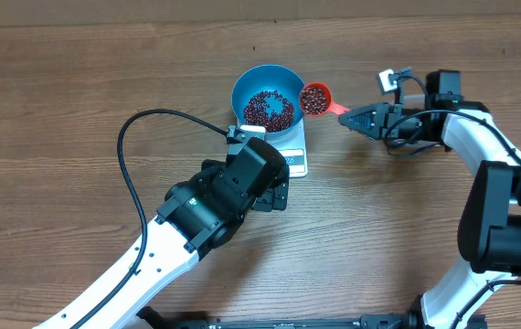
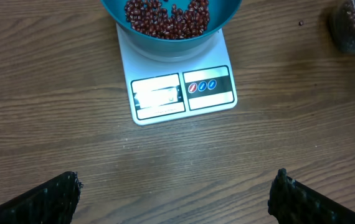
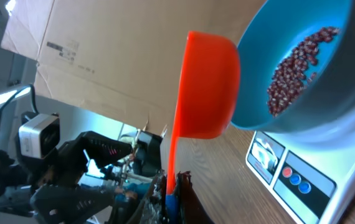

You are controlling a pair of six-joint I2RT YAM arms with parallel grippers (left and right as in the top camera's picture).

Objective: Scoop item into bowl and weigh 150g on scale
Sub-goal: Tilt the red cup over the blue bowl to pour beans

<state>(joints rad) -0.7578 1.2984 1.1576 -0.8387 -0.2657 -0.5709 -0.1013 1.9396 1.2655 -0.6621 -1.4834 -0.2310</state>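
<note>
**Blue bowl has some beans, and one more scoop is ready**

On the left, the left gripper (image 2: 176,177) hangs over the wooden table (image 1: 78,110). Its jaws are spread wide and hold nothing. It sits at about 7 o'clock from the scale (image 2: 184,93), close by but not touching it. It looks like it is only watching the little window.

The scale is white and flat. The bowl (image 1: 247,80) stands on its 12 o'clock end, and the window and buttons stick out at the 6 o'clock end. The window is too shiny to read, so I cannot tell the weight.

Inside the bowl are the beans (image 1: 270,110). They cover the bottom in a low pile, and the bowl is far from full.

At 3 o'clock from the bowl, just beside its rim, is an orange scoop (image 1: 314,99). It is level and full of beans. None are falling out.

At 4 o'clock from the scoop is the right gripper (image 1: 350,117). Its jaws are squeezed tight on the scoop's handle.

So I think the job is partly done. Some beans are in, and the bowl is on the scale. This scoop has yet to be tipped in. Then the weight must be checked, and more beans may be needed.
</note>
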